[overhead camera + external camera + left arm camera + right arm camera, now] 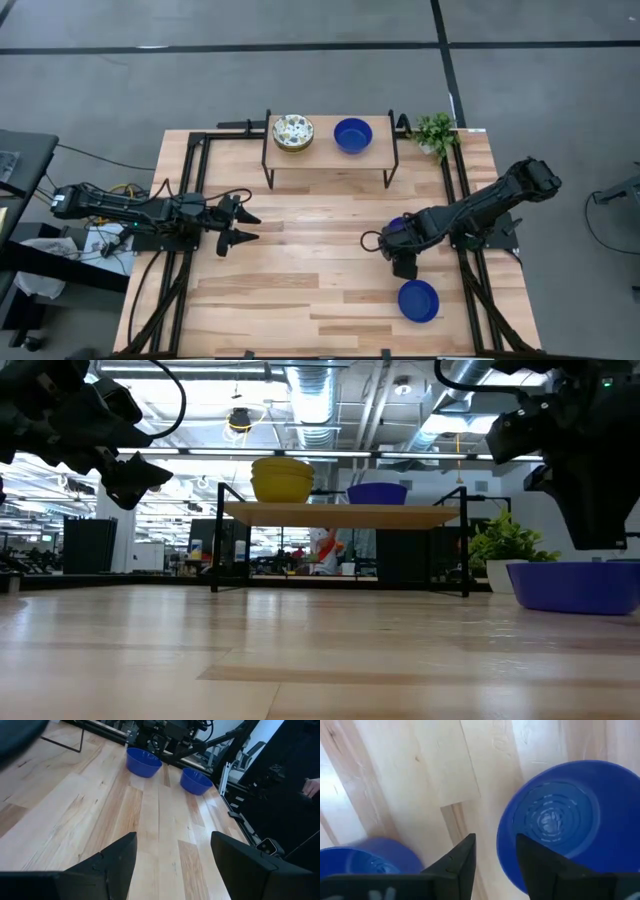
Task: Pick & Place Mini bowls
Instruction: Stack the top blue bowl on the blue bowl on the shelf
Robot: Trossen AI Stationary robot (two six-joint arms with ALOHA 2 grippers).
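Wooden table (300, 260) under an open workshop ceiling, with a small shelf (330, 155) at the far edge carrying a floral stack (293, 132) and a blue bowl (352, 135). A little plant (436, 132) sat just beside the shelf.

Right gripper (492, 862) was over a second blue bowl (560, 815), fingers a bit apart with one on each side of its near rim, not yet pinching it as far as I could tell. A third blue bowl (418, 300) sat close by, nearer the front edge.

Left gripper (172, 857) hung over the left side of the table, spread wide, holding nothing.

What worried me: the rim looked glossy and thin, so a bite that was off-centre or shallow could tip the bowl or let it slip on the lift. The neighbouring bowl was also near enough that a sloppy swing could knock it.
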